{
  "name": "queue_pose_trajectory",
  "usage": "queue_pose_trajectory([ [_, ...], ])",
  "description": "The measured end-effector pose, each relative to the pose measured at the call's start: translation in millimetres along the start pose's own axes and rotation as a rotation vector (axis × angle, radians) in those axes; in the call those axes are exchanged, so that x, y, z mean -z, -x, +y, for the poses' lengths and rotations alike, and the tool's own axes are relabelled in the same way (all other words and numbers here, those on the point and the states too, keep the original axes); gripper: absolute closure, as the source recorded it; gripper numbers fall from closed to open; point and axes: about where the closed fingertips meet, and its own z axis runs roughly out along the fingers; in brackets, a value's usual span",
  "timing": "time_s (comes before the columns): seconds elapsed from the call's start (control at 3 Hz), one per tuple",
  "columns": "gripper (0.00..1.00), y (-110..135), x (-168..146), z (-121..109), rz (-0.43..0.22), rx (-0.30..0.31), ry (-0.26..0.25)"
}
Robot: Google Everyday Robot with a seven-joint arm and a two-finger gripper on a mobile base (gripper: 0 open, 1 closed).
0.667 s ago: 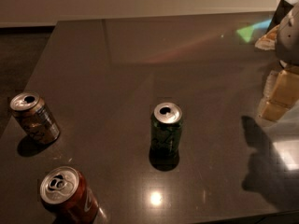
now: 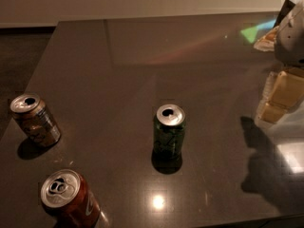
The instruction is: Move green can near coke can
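The green can (image 2: 168, 129) stood upright near the middle of the dark, glossy tabletop (image 2: 142, 56), its silver top and open mouth facing up. It was well apart from the pincer (image 2: 280, 99), which hung over the tabletop at the far right edge of the view, somewhat farther back than the can and touching nothing. Bare tabletop lay between the two. The coke can (image 2: 69, 198) stood at the lower left, nearer the camera than the green can and well apart from it. A tan-gold can (image 2: 35, 120) stood at the left edge, just behind the coke can. The pincer was cut off by the right border. Both pale yellowish fingers and a grey-white body (image 2: 292, 32) between them showed, and the pincer was wide apart. Its dark shadow (image 2: 266, 175) fell on the tabletop below it, toward the lower right. The bottom of the coke can was cut off by the lower edge of the view, and only part of its white lettering showed. The markings on the green can were too dim to read. A bright spot of light (image 2: 158, 202) was reflected in front of the green can, and a greenish glint (image 2: 256, 32) showed far back on the right.
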Motion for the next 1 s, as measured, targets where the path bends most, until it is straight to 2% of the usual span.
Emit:
queue_pose_trajectory([
  [0.67, 0.00, 45, -33, 33, -0.171, 0.082, 0.111],
  [1.0, 0.00, 60, -46, 49, -0.224, 0.104, 0.160],
])
